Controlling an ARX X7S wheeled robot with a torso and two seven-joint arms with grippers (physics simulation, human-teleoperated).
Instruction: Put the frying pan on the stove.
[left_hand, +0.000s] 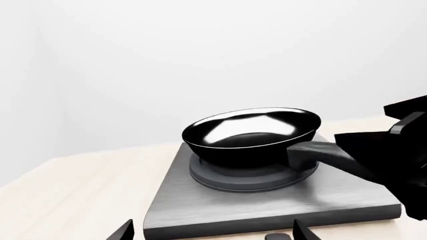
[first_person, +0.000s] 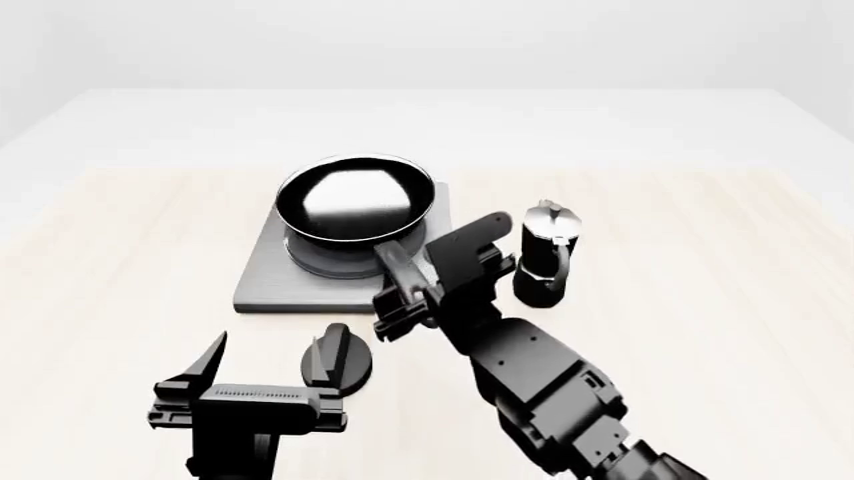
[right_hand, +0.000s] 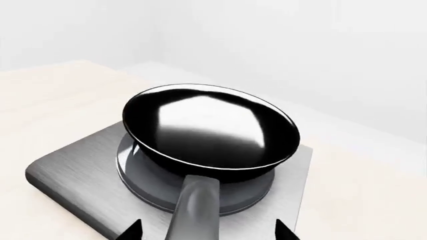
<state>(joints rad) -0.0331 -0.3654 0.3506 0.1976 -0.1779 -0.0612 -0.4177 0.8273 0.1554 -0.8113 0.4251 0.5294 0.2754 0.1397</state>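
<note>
Table (first_person: 694, 330): pale wood top; everything here rests on it.
Stove (first_person: 267, 280): flat grey square plate with raised black rings; wider than the pan, so a stable seat.
Frying pan (first_person: 355, 198): sits on the stove's rings, bowl centred over them, handle (right_hand: 195, 210) reaching off toward the robot.
Pan handling: looks rigid and fairly heavy at the bowl, glossy and likely slippery inside; I judge the long grey handle the only sound place to hold, and near the bowl to limit tipping.
Right claw (first_person: 404, 292): at the handle's end, fingers either side; the right wrist view shows the tips spread wider than the handle, so it reads as released.
Left claw (first_person: 267, 365): spread wide, grasping nothing, near the stove's front edge.
Coffee pot (first_person: 549, 252): upright just beside the stove, apart from the pan.
Progress: placement appears done.
</note>
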